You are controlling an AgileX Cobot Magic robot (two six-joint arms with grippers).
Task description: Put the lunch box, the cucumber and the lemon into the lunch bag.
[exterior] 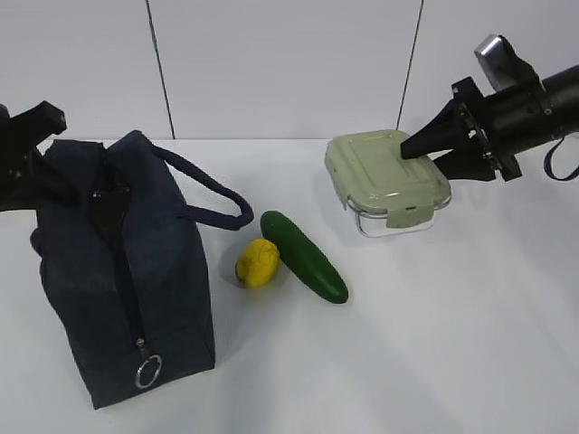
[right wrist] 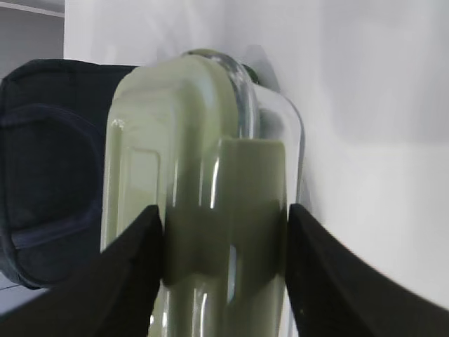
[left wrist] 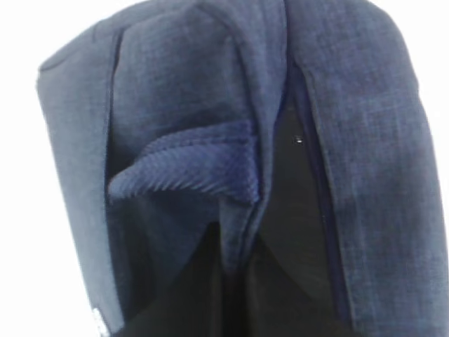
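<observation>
So that's one navy lunch bag (exterior: pixel 86 271), one lemon (exterior: pixel 258 263), one cucumber (exterior: pixel 304 256), one green-lidded lunch box (exterior: pixel 384 176), and two pincers (exterior: pixel 418 145).

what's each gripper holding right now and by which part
The right gripper clamps the clear lunch box with the sage-green lid across lid and base at its right end. The left gripper is shut against the navy fabric lunch bag; its grip is hidden.

fingers (right wrist: pixel 133 281) clamp lunch box (right wrist: pixel 210 182) edge at 6 o'clock | lunch bag (right wrist: pixel 49 168) at 9 o'clock | surface (right wrist: pixel 379 140) at 3 o'clock
</observation>
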